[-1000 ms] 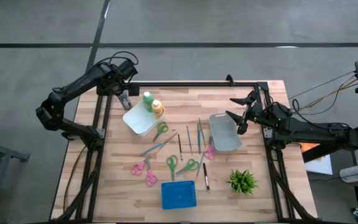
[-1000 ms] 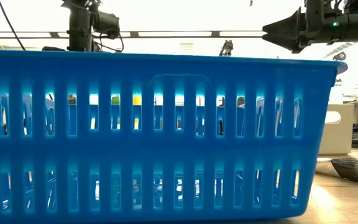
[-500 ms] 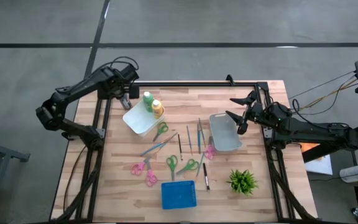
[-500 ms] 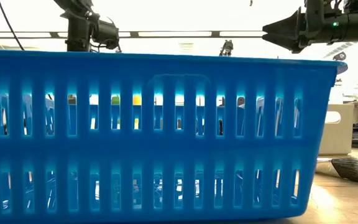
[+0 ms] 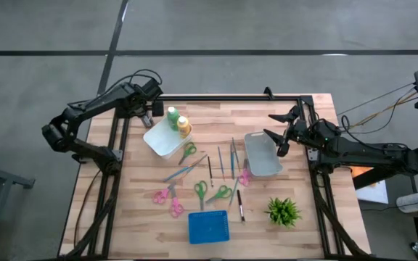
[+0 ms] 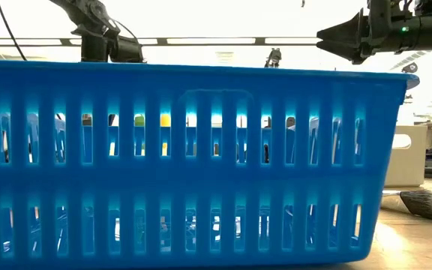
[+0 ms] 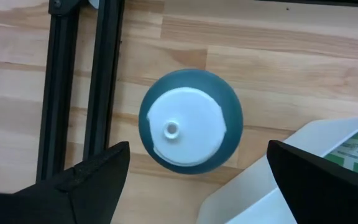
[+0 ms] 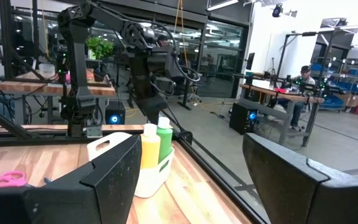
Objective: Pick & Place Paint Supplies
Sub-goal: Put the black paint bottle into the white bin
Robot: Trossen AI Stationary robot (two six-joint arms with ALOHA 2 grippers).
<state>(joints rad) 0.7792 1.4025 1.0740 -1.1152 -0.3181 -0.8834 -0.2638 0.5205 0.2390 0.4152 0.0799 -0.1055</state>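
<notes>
Pale wood makes up the tabletop [image 5: 129, 217], framed by black rails. On it, largest first: a grey bin [image 5: 262, 154] toward the right side, a white caddy [image 5: 162, 140] toward the left rear, and a blue slotted basket [image 5: 209, 227] at the front edge, which fills nearly the whole low view. A small green potted plant [image 5: 283, 211] stands right of the basket.

Two squeeze bottles stand upright in the white caddy, touching each other: a green bottle [image 5: 173, 117] and a yellow-orange bottle [image 5: 184, 126], both with white caps. A dark grey bottle [image 7: 190, 121], round-bodied with a white cap and a small nozzle hole, stands on the bare wood just outside the caddy, near the black rail.

Thin brushes [image 5: 225, 161] with blue or dark handles lie scattered flat in the middle of the tabletop between caddy and bin; one dark brush [image 5: 241, 205] lies nearer the plant. Green and pink scissors [image 5: 200, 193] lie among them.

The left claw [image 7: 194, 171] hangs directly above the dark grey bottle, released, its fingers spread to either side and not touching it. The right claw [image 5: 278, 133] hovers over the grey bin's rear end, also released, holding nothing.
</notes>
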